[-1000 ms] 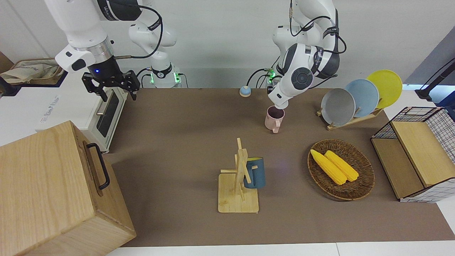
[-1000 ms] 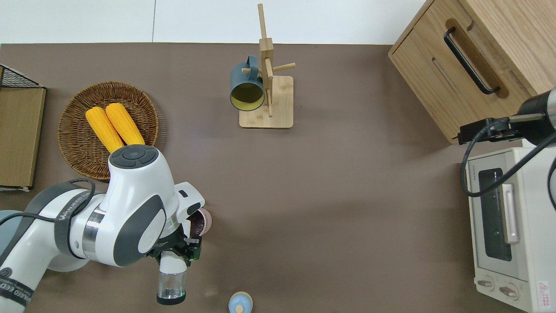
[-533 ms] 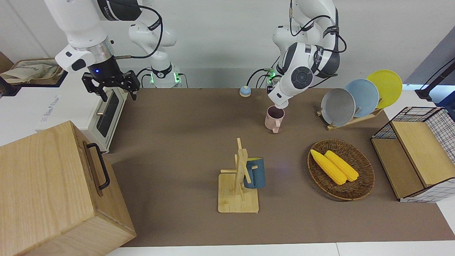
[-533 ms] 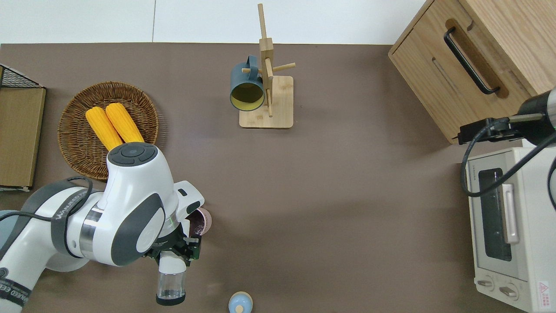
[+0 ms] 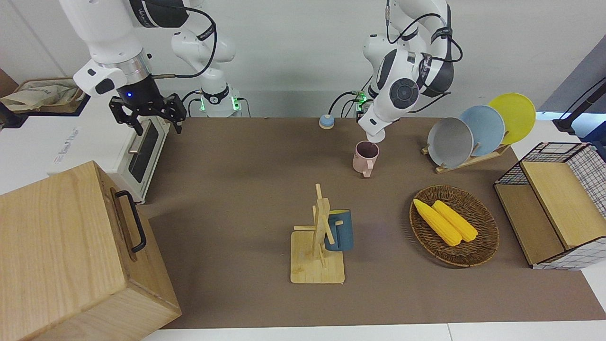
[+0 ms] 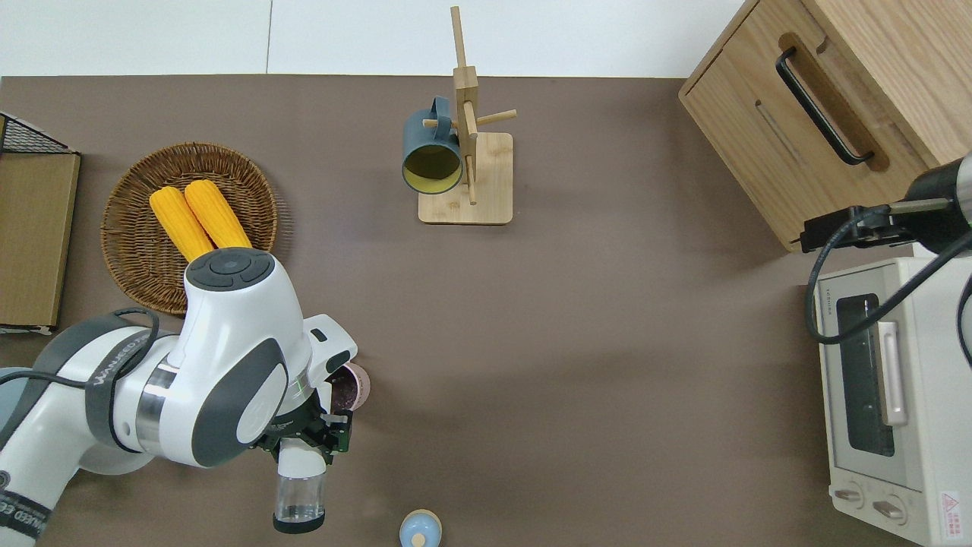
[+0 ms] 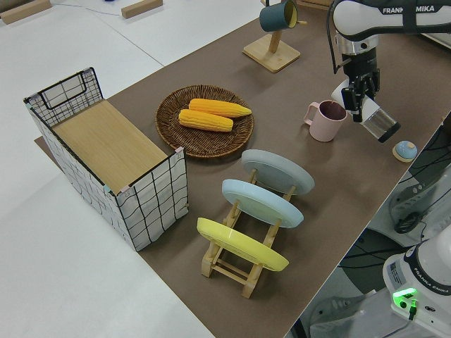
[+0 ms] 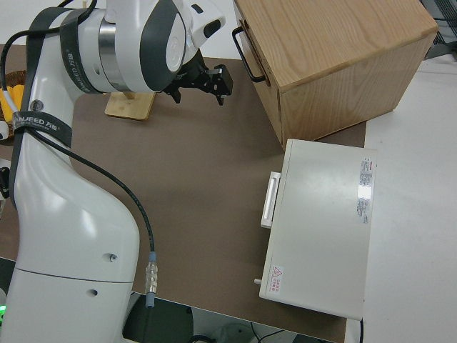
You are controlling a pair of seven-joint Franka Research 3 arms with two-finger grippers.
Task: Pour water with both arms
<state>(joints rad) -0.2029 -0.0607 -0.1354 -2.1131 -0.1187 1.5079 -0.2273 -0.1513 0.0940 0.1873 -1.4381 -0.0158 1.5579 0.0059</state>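
Observation:
My left gripper (image 6: 304,444) is shut on a clear glass container (image 6: 298,497), held tipped on its side. The container's mouth (image 5: 376,135) points at a pink mug (image 5: 365,158) and hangs just above the mug's rim on the side nearer the robots. The mug (image 6: 353,386) stands upright on the brown table, dark inside, with its handle pointing away from the robots. The left side view shows the gripper (image 7: 359,95) just right of the mug (image 7: 325,121), and the container (image 7: 380,125) slanting off it. My right gripper (image 5: 147,118) is parked, open and empty.
A small blue round lid (image 6: 420,529) lies near the container. A wicker basket (image 6: 129,251) holds two corn cobs. A mug tree (image 6: 467,137) carries a blue mug. A plate rack (image 5: 473,156), wire crate (image 5: 554,199), toaster oven (image 6: 888,395) and wooden box (image 5: 71,255) ring the table.
The left arm has risen a little, lifting the container's mouth slightly higher above the pink mug. The right arm has stayed still.

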